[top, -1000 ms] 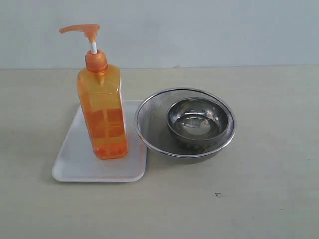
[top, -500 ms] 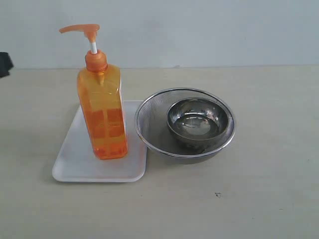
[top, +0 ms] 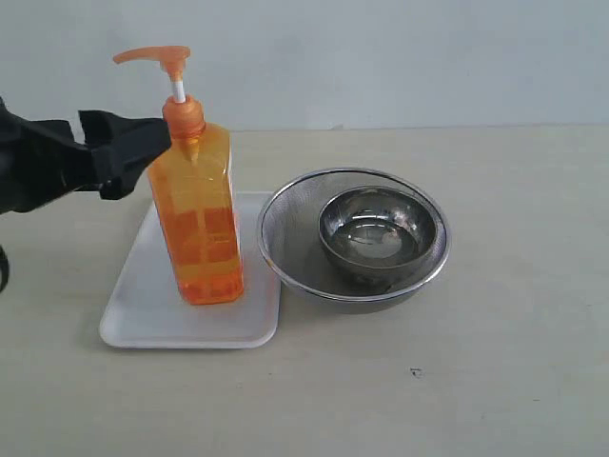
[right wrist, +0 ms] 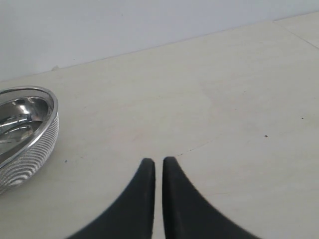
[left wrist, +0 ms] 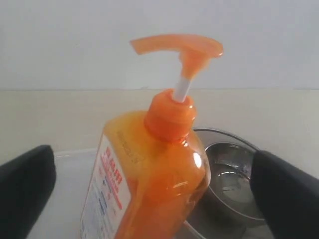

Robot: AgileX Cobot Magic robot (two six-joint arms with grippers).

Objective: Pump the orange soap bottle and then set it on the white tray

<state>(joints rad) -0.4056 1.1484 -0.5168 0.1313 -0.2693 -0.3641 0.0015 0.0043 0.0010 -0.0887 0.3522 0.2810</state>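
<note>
The orange soap bottle stands upright on the white tray, its pump head raised on the white stem. My left gripper reaches in from the left at the height of the bottle's shoulder. It is open. In the left wrist view its black fingers stand wide on either side of the bottle, apart from it, with the left gripper centred on the bottle's upper body. My right gripper is shut on nothing, low over bare table, and is out of the exterior view.
A round metal mesh bowl sits right of the tray, its rim close to the bottle, with a smaller steel bowl inside. The mesh bowl also shows in the right wrist view. A pale wall rises behind the table.
My left gripper has come into view from the left, opened wide, and now flanks the bottle's shoulder. The bottle, tray and bowls have not moved.
</note>
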